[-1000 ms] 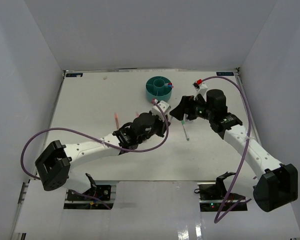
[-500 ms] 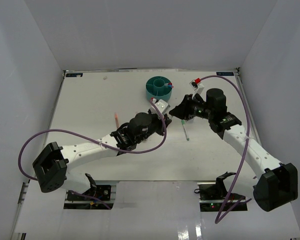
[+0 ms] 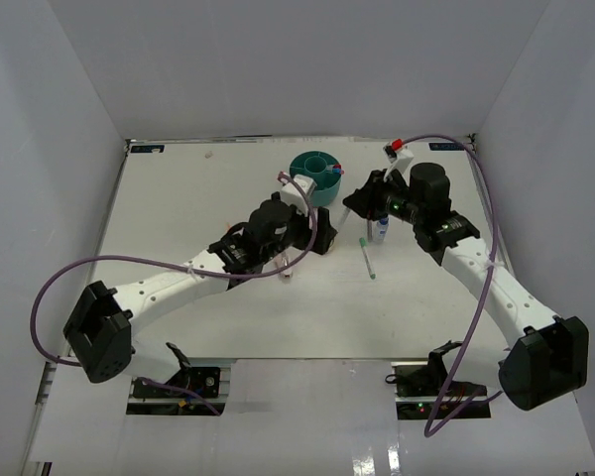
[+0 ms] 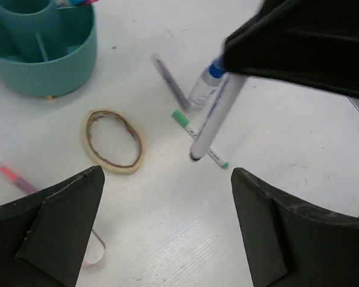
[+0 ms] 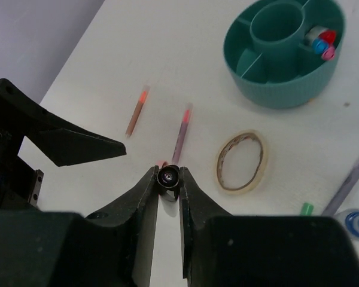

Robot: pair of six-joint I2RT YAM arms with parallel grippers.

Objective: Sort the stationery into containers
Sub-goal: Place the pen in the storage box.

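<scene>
The right fingers (image 5: 142, 206) are pinching a white pen (image 4: 218, 113) by its upper end and holding it slanted in the air above the counter (image 4: 299, 149), its dark tip near a green-capped pen (image 4: 197, 136) lying flat. Close by stands a small blue-capped bottle (image 4: 202, 89), with a purple pen (image 4: 169, 81) beside it. The left fingers (image 4: 54, 224) are spread wide, hovering over a roll of tan masking tape (image 4: 112, 141). The teal organizer (image 4: 45, 66) sits just beyond, with a few pens (image 5: 321, 40) in one ring compartment.

Left fingers (image 4: 48, 239) spread wide, right fingers (image 5: 137, 227) pinched.
</scene>
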